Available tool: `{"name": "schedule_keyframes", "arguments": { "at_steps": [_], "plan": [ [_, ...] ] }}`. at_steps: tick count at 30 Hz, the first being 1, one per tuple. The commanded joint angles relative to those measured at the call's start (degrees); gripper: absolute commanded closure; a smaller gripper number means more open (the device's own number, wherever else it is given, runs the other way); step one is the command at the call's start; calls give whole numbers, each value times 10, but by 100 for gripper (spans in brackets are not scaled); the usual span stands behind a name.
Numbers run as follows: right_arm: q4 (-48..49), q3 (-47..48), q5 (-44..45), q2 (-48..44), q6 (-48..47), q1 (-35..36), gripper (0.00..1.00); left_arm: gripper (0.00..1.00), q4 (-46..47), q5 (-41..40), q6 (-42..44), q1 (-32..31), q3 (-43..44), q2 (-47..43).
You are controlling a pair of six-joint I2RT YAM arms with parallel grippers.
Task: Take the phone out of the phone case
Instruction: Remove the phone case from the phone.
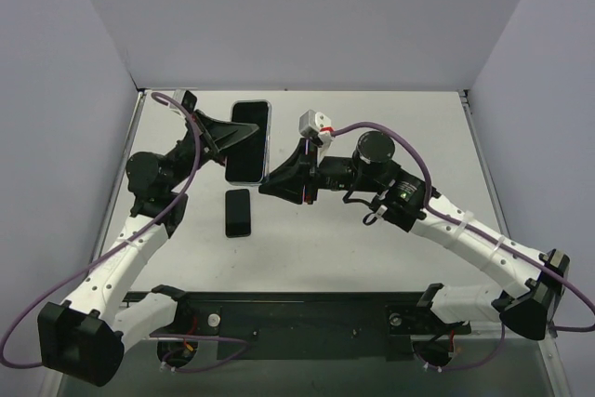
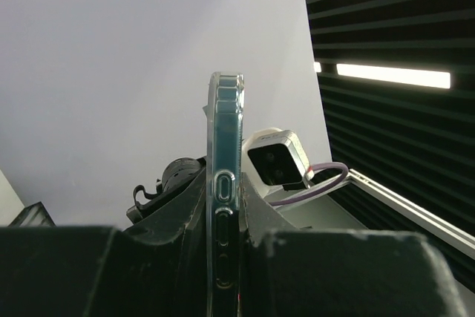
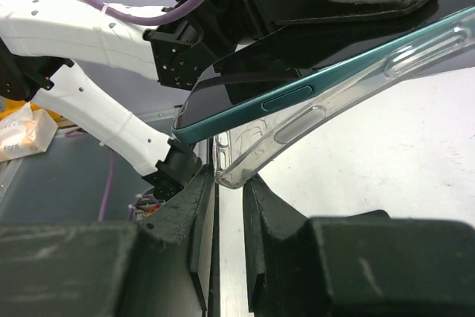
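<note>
Item: phone (image 3: 245,113), teal-edged, dark glass, screen unlit, with one long side button showing. Held in the air above and just beyond the dark slab (image 1: 238,213), which lies flat on the table (image 1: 390,118). Housing: phone case (image 3: 297,120), clear soft plastic with moulded button bumps and thickened corners. Extraction, as judged: partly done. At the corner nearest the dark slab the case lip is bent away and the phone's corner stands free of it. Farther from the slab the two edges run close together, so most of the body appears seated. Left to do: peel the other corners and draw the phone clear. Left gripper (image 2: 221,209): closed across the flat faces of the cased phone, which it holds face up on the side away from the slab. Right gripper (image 3: 228,181): fingers nearly together, pinching the freed case corner, beside the slab and raised above it. Risk, as judged: the lip may slip from the pinch.
</note>
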Motion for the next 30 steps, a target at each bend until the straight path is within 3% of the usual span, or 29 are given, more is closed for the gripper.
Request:
{"name": "schedule_keyframes", "arguments": {
  "at_steps": [1, 5, 9, 12, 15, 21, 30],
  "plan": [
    [-25, -10, 173, 36, -24, -10, 100, 100, 77, -8, -147, -17, 26, -29],
    [-79, -6, 284, 20, 90, -5, 100, 100, 87, -10, -121, -17, 32, -27],
    [-115, -44, 289, -30, 192, 14, 68, 100, -36, -15, 16, -13, 47, -48],
    [-110, -83, 302, -84, 273, 44, 54, 100, -97, -32, 100, -6, 41, -57],
    [-57, -127, 283, -135, 361, 50, 49, 100, -102, -49, 128, 1, 23, -55],
    [-17, -134, 275, -176, 429, 85, 48, 100, -108, -67, 168, 2, 0, -50],
    [49, -112, 275, -129, 476, 88, 68, 100, -152, -77, 201, 2, 9, -61]
  ]
}}
